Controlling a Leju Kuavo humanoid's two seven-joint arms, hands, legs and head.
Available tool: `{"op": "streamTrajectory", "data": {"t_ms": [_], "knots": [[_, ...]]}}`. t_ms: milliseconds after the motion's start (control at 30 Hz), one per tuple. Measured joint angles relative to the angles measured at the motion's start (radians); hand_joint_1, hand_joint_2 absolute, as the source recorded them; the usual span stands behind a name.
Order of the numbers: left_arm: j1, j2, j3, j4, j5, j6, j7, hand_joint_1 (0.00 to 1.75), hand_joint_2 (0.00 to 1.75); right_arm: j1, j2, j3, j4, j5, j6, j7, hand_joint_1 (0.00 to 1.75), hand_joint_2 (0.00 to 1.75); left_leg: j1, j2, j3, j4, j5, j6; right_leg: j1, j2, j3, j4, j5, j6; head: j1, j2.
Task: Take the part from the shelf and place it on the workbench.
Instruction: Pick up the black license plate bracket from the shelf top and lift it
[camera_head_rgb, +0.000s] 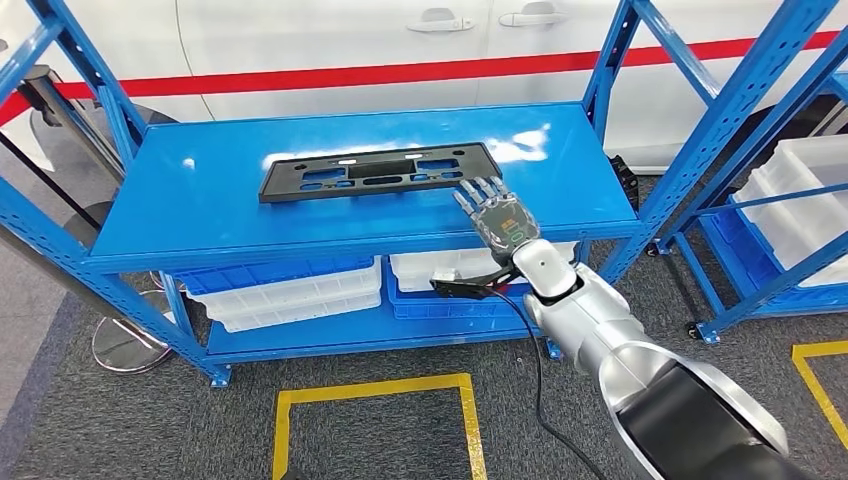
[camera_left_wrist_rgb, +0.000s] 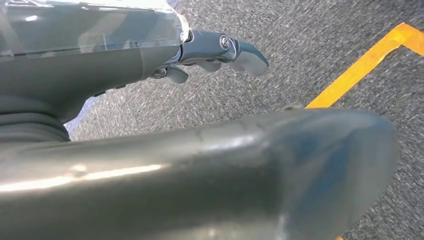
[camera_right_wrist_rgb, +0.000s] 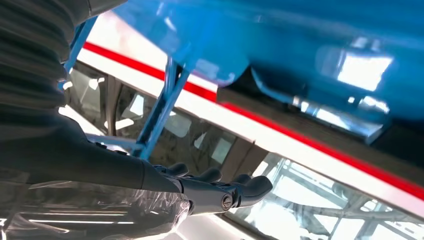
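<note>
- Closest to the robot, yellow tape lines (camera_head_rgb: 375, 392) make a box on the grey carpet floor (camera_head_rgb: 120, 420).
- The left hand (camera_left_wrist_rgb: 220, 52) hangs over that carpet near a yellow line, holding nothing; its fingers are open, nearly straight.
- The right hand (camera_head_rgb: 497, 212) reaches over the front edge of the blue shelf (camera_head_rgb: 200, 200), fingers spread and flat, holding nothing.
- Its fingertips sit just beside the right end of the part (camera_head_rgb: 378, 171), maybe touching; I cannot tell.
- The part is a long black plate with holes, lying flat on the top of the shelf.
- Under the top sit white bins (camera_head_rgb: 290, 296) and a blue tray, partly hidden.
- A second blue rack on the right holds more white bins (camera_head_rgb: 800, 200), cut off.
- Farthest back is a white car (camera_head_rgb: 400, 40) with a red stripe.
- No writing can be read.
</note>
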Motion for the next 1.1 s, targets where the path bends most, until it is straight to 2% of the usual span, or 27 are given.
{"op": "streamTrajectory", "data": {"t_ms": [300,433,567,700,867,967,1100], "knots": [[-0.011,0.000,-0.012,0.000,-0.006,-0.004,0.009,0.00,0.00,-0.059,0.025,0.009,0.000,0.010,0.050,0.004,0.00,1.75,0.000,0.000,0.000,0.000,0.000,0.000,0.000,0.000,0.000,0.000,0.000,0.000,0.000,0.000],[-0.018,0.000,-0.020,0.000,-0.007,-0.008,0.024,0.00,0.00,-0.066,0.041,0.010,0.006,-0.007,0.129,0.005,0.00,1.75,0.000,0.000,0.000,0.000,0.000,0.000,0.000,0.000,0.000,0.000,0.000,0.000,0.000,0.000],[-0.019,0.000,-0.022,0.000,-0.006,-0.008,0.025,0.00,0.00,-0.070,0.070,-0.010,0.016,-0.111,0.256,-0.011,0.00,1.75,0.000,0.000,0.000,0.000,0.000,0.000,0.000,0.000,0.000,0.000,0.000,0.000,0.000,0.000],[-0.018,0.000,-0.024,0.000,-0.003,-0.006,0.023,0.00,0.00,-0.071,0.091,-0.084,0.026,-0.264,0.376,-0.047,0.00,1.75,0.000,0.000,-0.001,0.000,0.000,0.000,0.000,0.000,0.000,0.000,0.000,0.000,0.000,0.000],[-0.016,0.002,-0.024,0.000,0.000,0.000,0.028,0.00,0.00,-0.071,0.112,-0.240,0.036,-0.468,0.511,-0.078,0.00,1.75,0.000,0.000,-0.001,0.000,0.000,0.000,0.000,0.000,0.000,0.000,0.000,0.000,0.000,0.000],[-0.013,0.003,-0.024,0.000,0.001,0.002,0.034,0.00,0.00,-0.071,0.119,-0.310,0.039,-0.497,0.529,-0.079,0.00,1.75,0.000,0.000,-0.001,0.000,0.000,0.000,0.000,0.000,0.000,0.000,0.000,0.000,0.000,0.000],[-0.010,0.003,-0.025,0.000,0.001,0.002,0.038,0.00,0.00,-0.071,0.120,-0.344,0.041,-0.492,0.526,-0.079,0.00,1.75,0.000,0.000,-0.001,0.000,0.000,0.000,0.000,0.000,0.000,0.000,0.000,0.000,0.000,0.000]]}}
